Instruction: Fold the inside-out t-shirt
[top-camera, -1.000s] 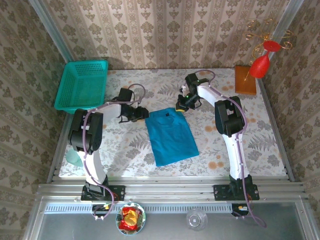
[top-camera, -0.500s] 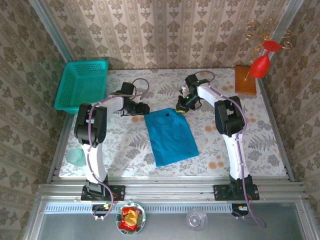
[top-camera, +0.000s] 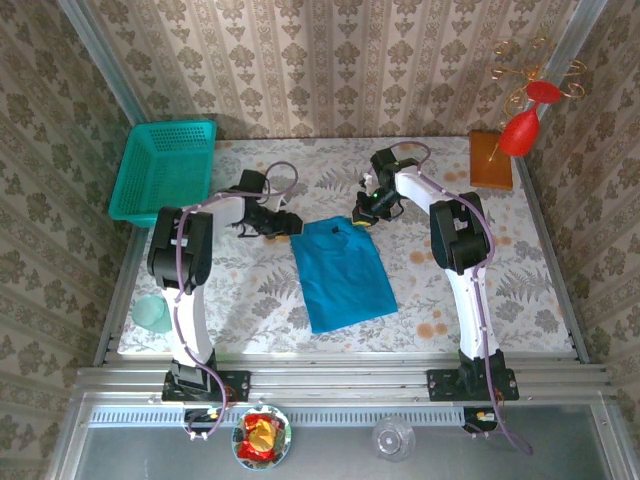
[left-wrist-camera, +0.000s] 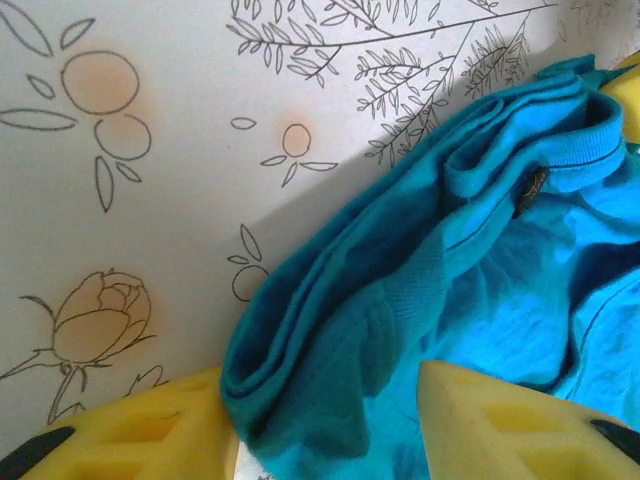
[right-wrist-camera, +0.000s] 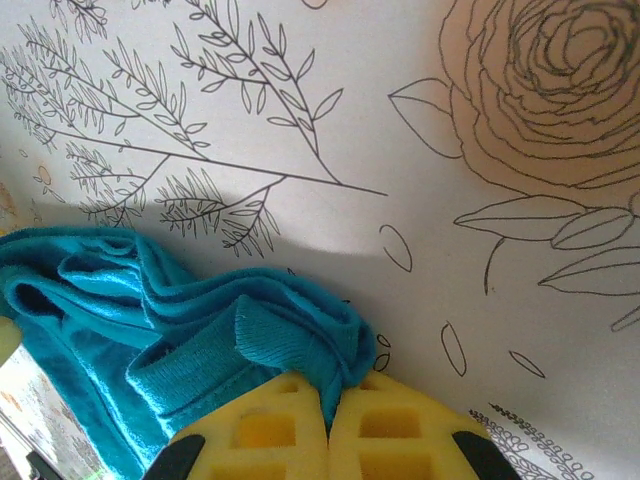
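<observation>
Your left gripper (left-wrist-camera: 330, 400) is standing spread, with the far left corner of the t-shirt (top-camera: 343, 270) bunching between its fingers. Your right gripper (right-wrist-camera: 330, 388) is pinching a fold at the far right corner. The shirt is lying mid-table (top-camera: 250, 290), a basket (top-camera: 165, 128) is sitting at the far left corner, and a bowl (top-camera: 237, 446) below the near rail is holding red and yellow wrappers (top-camera: 260, 435).

Plain blue-teal soft cloth t-shirt (top-camera: 342, 270), white tablecloth (top-camera: 520, 280) under it with thin black leaf drawings and pale orange blossoms, teal plastic mesh basket (top-camera: 165, 170) to the shirt's left, yellow fingers (left-wrist-camera: 500, 425) on left gripper (left-wrist-camera: 325, 425) and right gripper (right-wrist-camera: 328, 400), beige damask wallpaper (top-camera: 340, 70) beyond the shirt.
</observation>
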